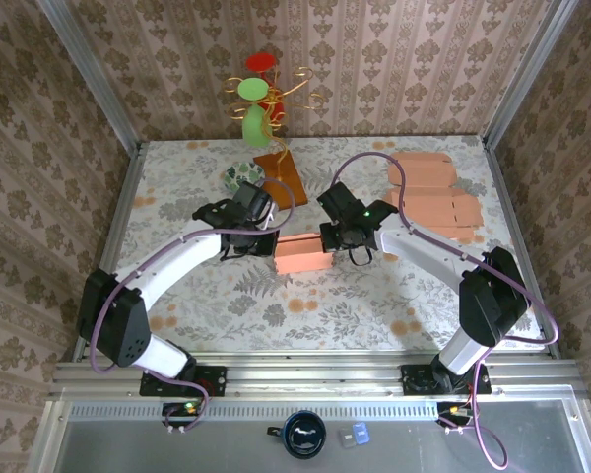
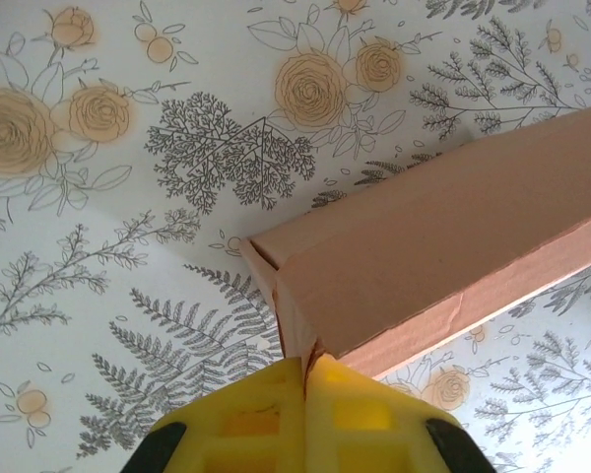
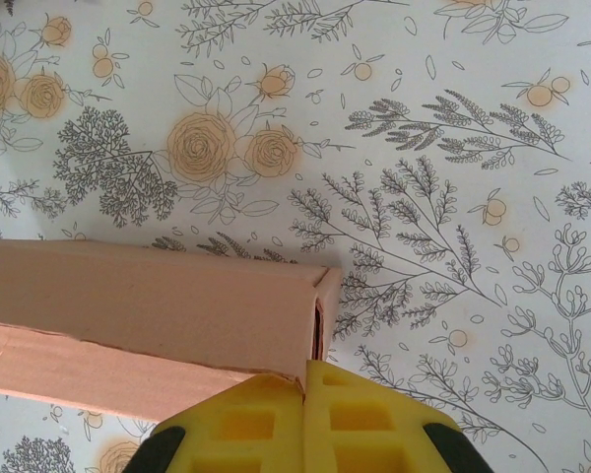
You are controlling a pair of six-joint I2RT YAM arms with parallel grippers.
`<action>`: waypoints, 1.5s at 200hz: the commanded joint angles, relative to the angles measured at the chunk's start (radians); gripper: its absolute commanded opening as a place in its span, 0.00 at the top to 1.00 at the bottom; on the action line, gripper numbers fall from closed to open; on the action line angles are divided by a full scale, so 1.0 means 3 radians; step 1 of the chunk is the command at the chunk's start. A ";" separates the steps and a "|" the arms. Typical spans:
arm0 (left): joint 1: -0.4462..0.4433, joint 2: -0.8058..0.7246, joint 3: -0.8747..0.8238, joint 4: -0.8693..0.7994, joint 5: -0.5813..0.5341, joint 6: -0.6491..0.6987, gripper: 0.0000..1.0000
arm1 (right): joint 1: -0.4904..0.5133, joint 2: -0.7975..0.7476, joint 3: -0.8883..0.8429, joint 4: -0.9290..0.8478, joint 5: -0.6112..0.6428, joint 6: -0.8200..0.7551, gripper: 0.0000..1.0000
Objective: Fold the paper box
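2 grippers on 1 workpiece. The paper box point(image 1: 302, 254) is held up at mid-table above the floral tablecloth point(image 1: 374, 296), long axis left to right, directly between the arms. It reads as a partly formed sleeve: long walls creased up, ends not closed.

Left gripper point(image 2: 305, 367): yellow pads pressed together, with the thin card edge at the box's end corner caught in the seam between them. Right gripper point(image 3: 303, 382): same at the opposite end, pads clamped on the lower corner of the end wall. A dark slot at that end shows the body is hollow there.

Step in hand (my reading): mid-fold. The body is pinned from both ends so the creases hold their shape before an end flap gets tucked.

Next move calls for (my reading):
- 1 arm acting as anchor while the other lets go and comes in on a loose flap. With both released, the walls would likely spring open.
- No pulling apart along the long axis. The card looks thin, and the 2 pinches are at corners that could tear or un-crease.
- A push along the crease, not across the panel.

Not involved: flat box blanks point(image 1: 431, 192) far right, well apart; ornament stand point(image 1: 266, 108) at the far edge.
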 commanded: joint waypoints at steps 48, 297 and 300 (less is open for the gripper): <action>0.0063 0.0192 0.0248 -0.0429 0.0140 -0.0641 1.00 | 0.0037 0.0061 -0.0012 -0.0084 0.0096 0.0146 1.00; 0.0432 0.0444 0.0427 -0.0713 0.0847 -0.0690 1.00 | 0.0042 0.0086 -0.0041 -0.0077 0.0107 0.0124 1.00; 0.0432 0.0445 0.0414 -0.0704 0.0843 -0.0679 1.00 | 0.0039 0.0087 -0.0041 -0.0077 0.0108 0.0123 1.00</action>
